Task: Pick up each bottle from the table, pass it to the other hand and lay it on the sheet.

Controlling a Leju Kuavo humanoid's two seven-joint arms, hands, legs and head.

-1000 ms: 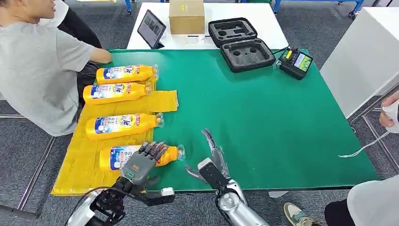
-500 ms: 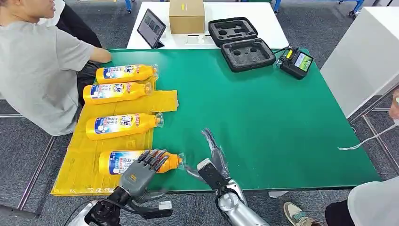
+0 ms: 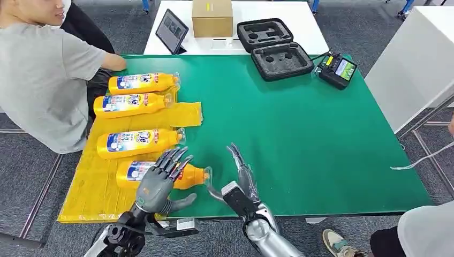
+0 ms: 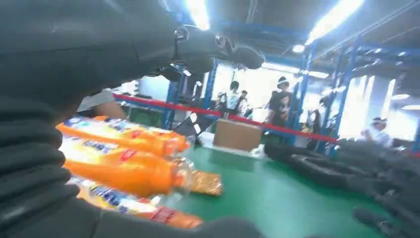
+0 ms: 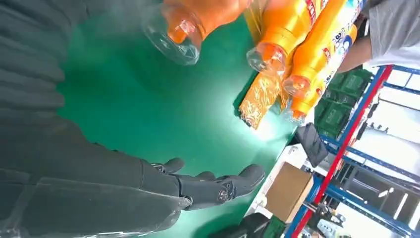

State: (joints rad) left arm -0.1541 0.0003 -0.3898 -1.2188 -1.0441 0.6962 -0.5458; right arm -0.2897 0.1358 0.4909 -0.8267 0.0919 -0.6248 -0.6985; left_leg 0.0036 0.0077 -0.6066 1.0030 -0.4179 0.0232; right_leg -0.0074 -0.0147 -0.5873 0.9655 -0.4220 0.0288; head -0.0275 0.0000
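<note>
Four orange bottles lie side by side on the yellow sheet (image 3: 93, 187) at the left of the green table (image 3: 300, 134). The nearest bottle (image 3: 194, 177) lies at the sheet's front, its clear cap (image 5: 174, 35) over the green. My left hand (image 3: 156, 181) hovers over that bottle with fingers spread and thumb out, gripping nothing. To its right, my right hand (image 3: 239, 184) stands empty with fingers apart (image 5: 218, 188) above the table's front edge. The other bottles (image 3: 138, 142) (image 3: 131, 103) (image 3: 142, 83) lie farther back.
A person in a grey shirt (image 3: 43, 75) sits close to the table's left side, an arm by the far bottle. At the back are a tablet (image 3: 172, 31), a cardboard box (image 3: 212, 19), a black foam case (image 3: 273, 48) and a controller (image 3: 336, 69). Another person (image 3: 423, 230) stands at the front right.
My left hand, which lay over the nearest bottle, dipped back and now rises above it with fingers spread. That bottle has shifted slightly toward the green. The right hand has barely moved.
</note>
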